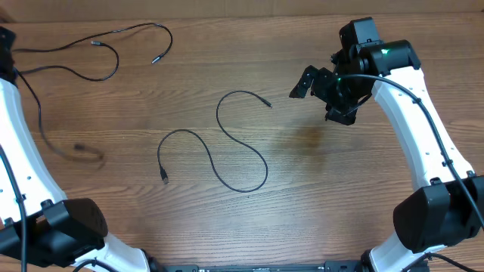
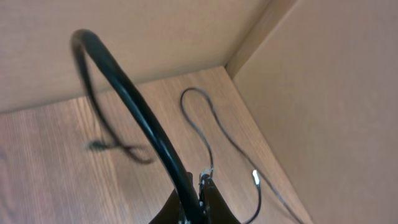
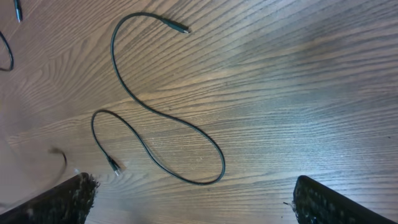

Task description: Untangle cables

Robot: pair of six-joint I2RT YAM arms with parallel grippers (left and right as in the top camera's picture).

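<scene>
Two cables lie apart on the counter: S-curved cable centrally, looped cable far-left; right pincer gapes wide, left pincer cannot tell

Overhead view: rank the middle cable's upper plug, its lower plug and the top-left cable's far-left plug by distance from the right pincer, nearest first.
1. Upper plug, just left of the right pincer.
2. Lower plug, centre-left, toward the robot bases.
3. Far-left plug, top-left area.

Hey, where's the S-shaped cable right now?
In the overhead view, the S-shaped cable lies loose at mid-table, left of the open right gripper, well apart from the other cable in the far-left corner.
</scene>
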